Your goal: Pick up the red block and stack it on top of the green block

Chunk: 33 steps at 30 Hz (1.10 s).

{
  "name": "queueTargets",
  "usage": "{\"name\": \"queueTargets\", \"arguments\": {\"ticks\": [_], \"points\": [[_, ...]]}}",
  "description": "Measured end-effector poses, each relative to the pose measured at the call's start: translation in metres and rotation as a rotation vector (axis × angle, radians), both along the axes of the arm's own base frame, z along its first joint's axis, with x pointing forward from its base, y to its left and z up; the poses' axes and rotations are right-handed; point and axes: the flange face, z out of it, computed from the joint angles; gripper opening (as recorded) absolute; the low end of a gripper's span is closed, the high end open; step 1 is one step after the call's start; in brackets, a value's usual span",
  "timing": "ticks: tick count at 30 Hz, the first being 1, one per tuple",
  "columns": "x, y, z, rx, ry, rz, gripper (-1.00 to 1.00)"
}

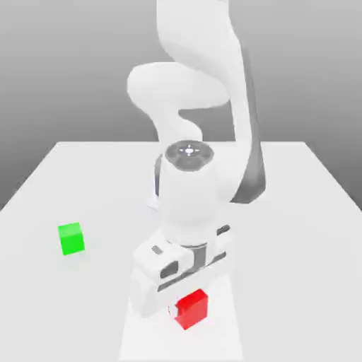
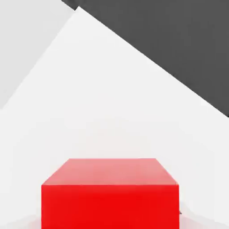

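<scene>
So going left to right across the exterior view, two blocks in total — one green, one red. First up is the green block (image 1: 71, 239), just the one, sitting on the pale table (image 1: 297, 233) over toward the exterior view's left, well apart from everything else. Its top and side faces are plain and bright, and nothing is stacked on it

Next comes the one robot arm (image 1: 189, 191), white with dark grey bits, coming down around the middle of the scene. It ends in one gripper (image 1: 189, 310), pointing down with its wide white body set at an angle across the view. The fingers (image 1: 172, 310) are closed in on the red block (image 1: 192, 310), pinching it by its sides, one finger showing at the block's edge toward the exterior view's left

That red block, also just one, is right under the gripper body, nearer the camera than the green one and off to the exterior view's right of it. I can't tell whether its underside touches the table or not. Under the arm there's one brighter white strip (image 1: 180, 346), and the hand view has the red block up close, two faces showing — a paler top and a deep red side
</scene>
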Motion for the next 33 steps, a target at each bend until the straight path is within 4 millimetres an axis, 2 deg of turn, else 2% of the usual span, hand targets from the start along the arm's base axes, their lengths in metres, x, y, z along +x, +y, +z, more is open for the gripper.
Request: {"name": "queueTargets", "arguments": {"ticks": [2,4,6,8,12,17,19,21,33], "points": [[-0.002,-0.007,0.020,-0.002,0.000,0.002,-1.00],[-0.012,-0.055,0.032,-0.013,-0.001,-0.014,-1.00],[-0.030,-0.106,0.041,-0.024,0.001,-0.018,-1.00],[-0.051,-0.140,0.049,-0.031,0.004,0.013,-1.00],[-0.100,-0.195,0.059,-0.034,0.012,0.089,-1.00],[-0.179,-0.251,0.064,-0.016,0.013,0.148,-1.00],[-0.212,-0.264,0.063,-0.005,0.007,0.174,-1.00],[-0.226,-0.268,0.061,0.001,-0.001,0.187,-1.00],[-0.225,-0.271,0.035,0.006,-0.023,0.190,-1.00]]}}
